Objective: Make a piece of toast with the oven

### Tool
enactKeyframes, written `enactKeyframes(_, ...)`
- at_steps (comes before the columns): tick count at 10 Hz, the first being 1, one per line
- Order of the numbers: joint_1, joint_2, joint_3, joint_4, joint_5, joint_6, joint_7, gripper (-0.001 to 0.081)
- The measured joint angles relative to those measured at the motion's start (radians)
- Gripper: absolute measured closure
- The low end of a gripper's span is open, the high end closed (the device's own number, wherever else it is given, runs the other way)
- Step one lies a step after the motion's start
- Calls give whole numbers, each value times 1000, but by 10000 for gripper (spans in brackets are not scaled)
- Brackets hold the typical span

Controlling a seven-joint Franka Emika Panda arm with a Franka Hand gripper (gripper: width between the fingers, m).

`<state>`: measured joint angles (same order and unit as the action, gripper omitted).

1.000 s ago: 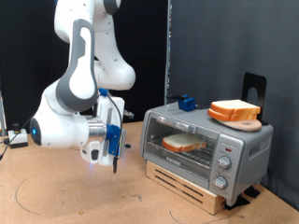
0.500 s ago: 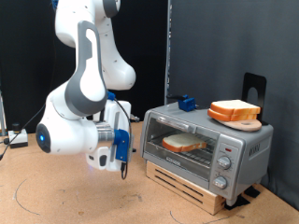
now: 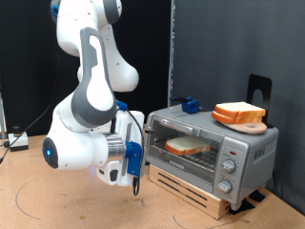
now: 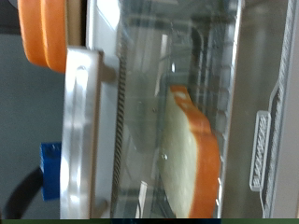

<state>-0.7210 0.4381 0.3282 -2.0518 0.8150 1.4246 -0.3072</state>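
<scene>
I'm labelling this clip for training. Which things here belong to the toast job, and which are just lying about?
Belonging to the job:
- the oven, door shut
- the piece of toast on its rack inside
- the pincer, low beside the oven's door end

Lying about:
- stacked bread slices on a round wooden board atop the oven
- small blue object on the oven top

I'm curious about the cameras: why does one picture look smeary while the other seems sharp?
The wrist view is soft: the piece of toast and the oven show smeared edges behind pale reflections on the glass. The exterior view is crisper, evenly lit against a dark backdrop, with the end effector low beside the oven door.
</scene>
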Motion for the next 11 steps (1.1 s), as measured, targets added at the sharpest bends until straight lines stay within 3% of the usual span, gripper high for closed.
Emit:
enactKeyframes(3,31,97,19,127,10,-47,114,-3)
enactKeyframes(5,63,158,21,201,16,-6,192,-3)
enactKeyframes(8,104,218,21,263,60,110,259,-3)
enactKeyframes(10,104,227,27,275,58,81,255,-3)
enactKeyframes(11,111,252,42,318,55,44,256,-3)
